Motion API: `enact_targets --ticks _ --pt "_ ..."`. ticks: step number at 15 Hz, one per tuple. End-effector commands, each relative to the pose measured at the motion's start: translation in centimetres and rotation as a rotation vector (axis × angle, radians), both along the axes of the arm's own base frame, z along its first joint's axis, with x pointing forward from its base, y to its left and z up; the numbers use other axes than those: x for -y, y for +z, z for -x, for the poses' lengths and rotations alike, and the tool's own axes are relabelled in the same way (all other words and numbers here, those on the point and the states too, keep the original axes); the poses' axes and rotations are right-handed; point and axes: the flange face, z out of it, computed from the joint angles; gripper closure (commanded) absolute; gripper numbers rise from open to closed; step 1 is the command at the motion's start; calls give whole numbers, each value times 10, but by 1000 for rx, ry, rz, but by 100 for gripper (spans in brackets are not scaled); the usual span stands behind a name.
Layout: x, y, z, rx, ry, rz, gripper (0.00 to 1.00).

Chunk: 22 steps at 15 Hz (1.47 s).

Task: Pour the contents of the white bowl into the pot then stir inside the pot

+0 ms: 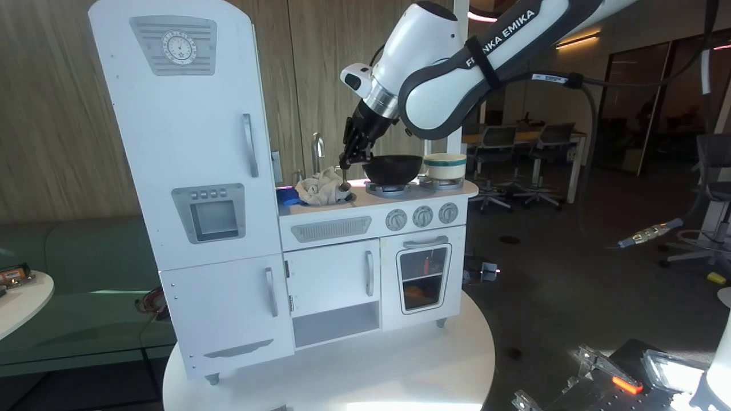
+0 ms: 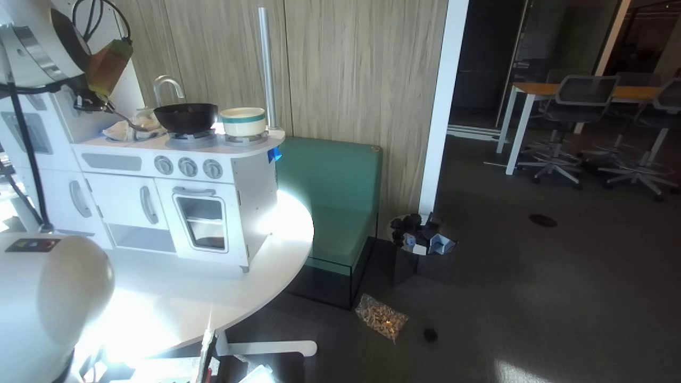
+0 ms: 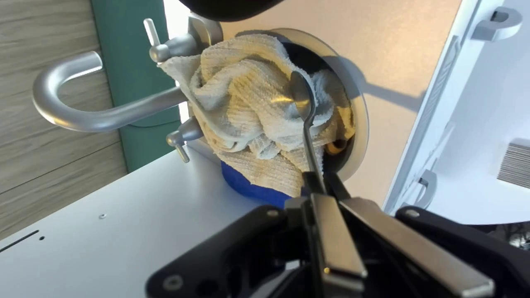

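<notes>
The dark pot (image 1: 393,169) sits on the toy stove's left burner in both exterior views (image 2: 186,118). Only its rim edge (image 3: 232,8) shows at the top of the wrist view. A white bowl-like vessel with a teal band (image 1: 445,166) stands upright on the burner beside it (image 2: 243,122). I cannot see inside it. My gripper (image 3: 321,182) is shut on the handle of a metal spoon (image 3: 304,103). The spoon points down over the cloth in the sink, left of the pot in both exterior views (image 1: 345,186) (image 2: 139,128). Whether it touches the cloth is unclear.
A crumpled cloth (image 3: 248,99) fills much of the sink (image 3: 360,124). A curved faucet (image 3: 103,116) rises behind it. Something blue (image 3: 252,184) lies beside the cloth. The tall toy fridge (image 1: 188,131) stands left of the sink. Stove knobs (image 1: 422,217) line the front.
</notes>
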Motion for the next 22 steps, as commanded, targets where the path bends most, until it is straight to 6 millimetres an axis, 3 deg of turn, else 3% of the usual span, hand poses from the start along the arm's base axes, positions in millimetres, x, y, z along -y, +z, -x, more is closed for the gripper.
enact_targets --ticks 1,3,6,7,8,10,18,22 --pt "-7 -14 -11 -68 14 12 98" --pt "-5 -26 -17 -117 6 17 98" --pt "-6 -28 -23 -131 5 25 98" --pt "-6 -26 -24 -128 2 27 90" --pt "-7 -24 -24 -126 1 29 66" --pt "-7 -21 -24 -125 -5 29 64" --pt "1 -12 -32 -132 -53 17 4" --pt "2 9 -21 -94 -38 4 0"
